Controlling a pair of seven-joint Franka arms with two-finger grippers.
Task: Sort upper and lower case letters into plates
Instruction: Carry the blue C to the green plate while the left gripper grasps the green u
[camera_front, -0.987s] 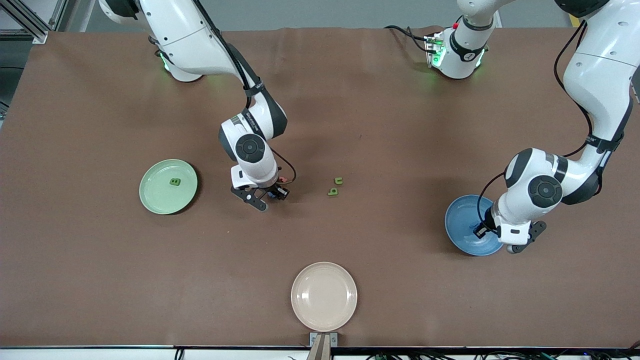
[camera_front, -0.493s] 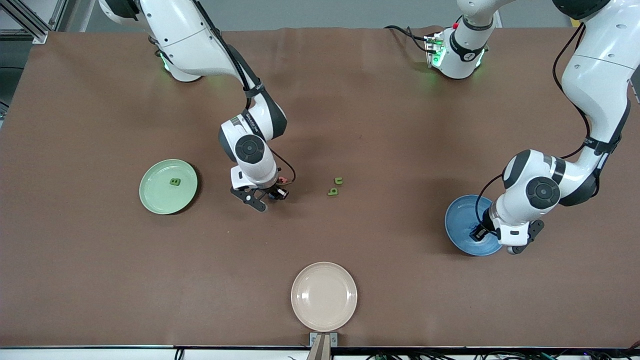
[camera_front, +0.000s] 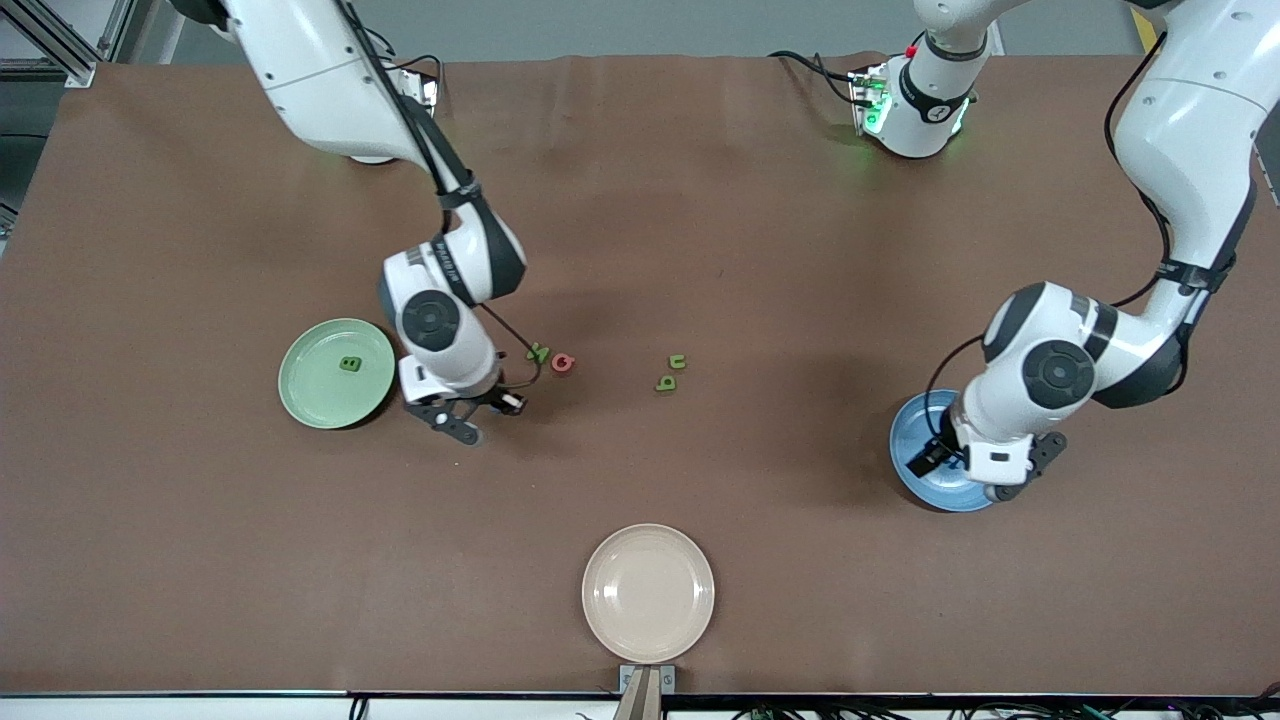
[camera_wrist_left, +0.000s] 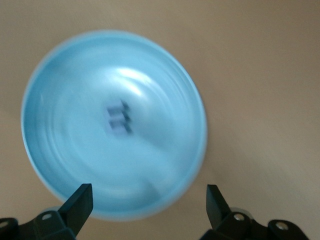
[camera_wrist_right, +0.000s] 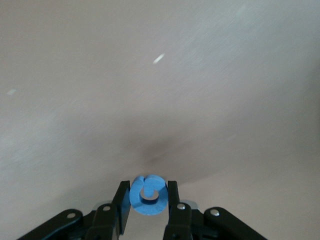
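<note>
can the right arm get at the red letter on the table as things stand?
Probably not yet. The right gripper is shut on a blue letter, so its fingers are occupied. The red letter lies in the open beside a green letter, near that arm, with nothing over it.

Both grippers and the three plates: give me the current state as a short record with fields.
right gripper: shut on blue letter, over the table beside the green plate
left gripper: open, over the blue plate
blue plate: dark letter inside
green plate: one green letter inside
beige plate: no letter on it
loose letters on table: red one, three green ones
</note>
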